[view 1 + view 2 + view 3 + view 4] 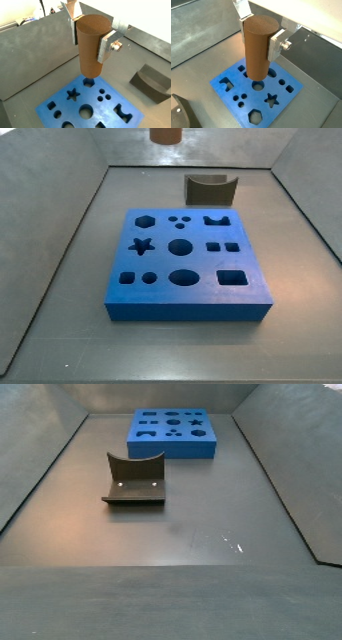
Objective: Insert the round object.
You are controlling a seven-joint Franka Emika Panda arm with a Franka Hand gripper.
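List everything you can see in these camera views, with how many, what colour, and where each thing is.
Round peg: one, brown, upright between the gripper's fingers, held in the air above the blue block; only its lower end shows at the top edge of a side view.
Blue block: one, blue, flat on the floor, its top cut with many holes of different shapes, among them round ones and a star.
Notched block: one, dark grey with a curved notch, on the floor, apart from the blue block.
Floor and walls: grey, enclosing the work area.
Gripper: one, silver finger plates, closed on the peg's upper part, above the blue block.
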